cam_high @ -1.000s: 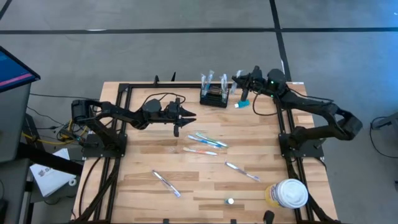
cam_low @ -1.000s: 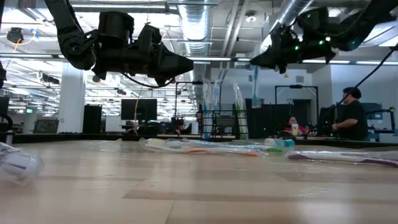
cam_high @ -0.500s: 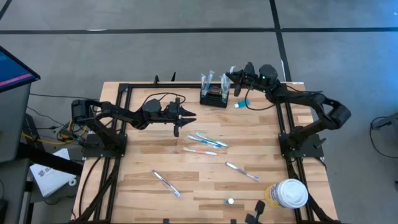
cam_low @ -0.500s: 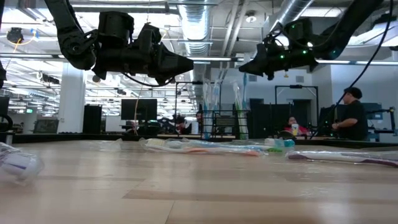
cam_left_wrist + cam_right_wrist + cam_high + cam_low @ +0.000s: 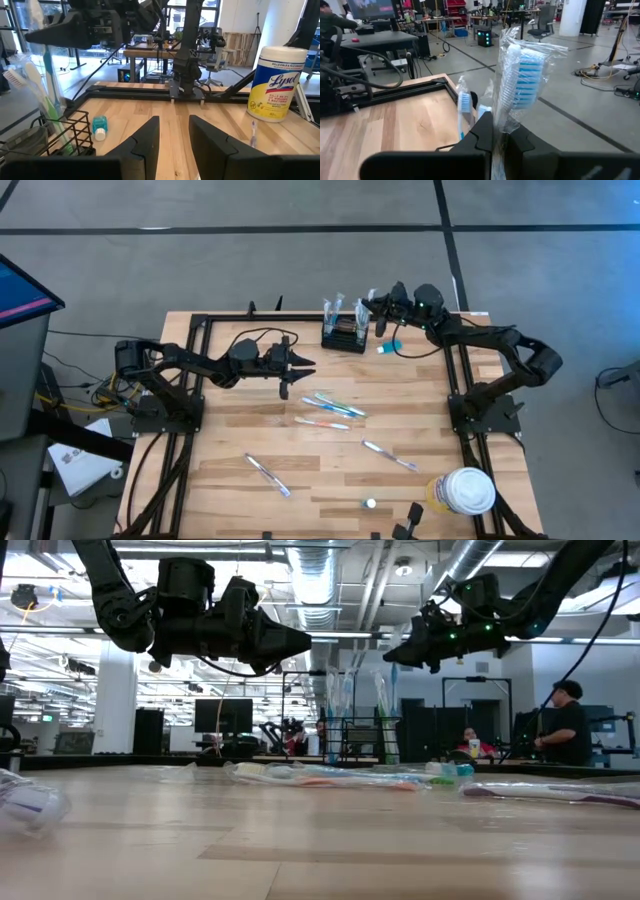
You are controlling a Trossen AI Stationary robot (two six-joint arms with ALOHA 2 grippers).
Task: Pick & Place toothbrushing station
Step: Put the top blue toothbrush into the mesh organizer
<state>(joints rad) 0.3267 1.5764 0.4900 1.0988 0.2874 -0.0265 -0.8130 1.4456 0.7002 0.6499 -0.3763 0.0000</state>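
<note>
Station: the toothbrushing station (image 5: 343,334), a small black wire-mesh box, stood at the far edge of the counter (image 5: 230,440), just below and beside the right gripper (image 5: 365,307); wrapped brushes already stood upright in it.
Right fingers: pinched shut on a wrapped toothbrush (image 5: 520,80), its blue-bristled head sticking up past the fingers (image 5: 482,132), held over the box.
Left fingers: the left gripper (image 5: 308,367) hung above mid-counter, well apart from the box, fingers narrowly parted on nothing.
Weight: I'd judge the box light; thin wire and mostly air, so it would likely skid or tip if nudged.
Stiffness: the mesh looked rigid enough to take a pinch without folding.
Brush: light, stiff handle, but the crinkly plastic wrap seemed slippery; a grip low on the handle looked safest.
Where to hold the box: a wall or top rim wire, clear of the standing brushes.
Nearby: a small blue tube (image 5: 386,347) lay just beside the box; loose brushes (image 5: 330,410) lay ahead of the left fingers; a wipes tub (image 5: 462,491) stood well apart.
</note>
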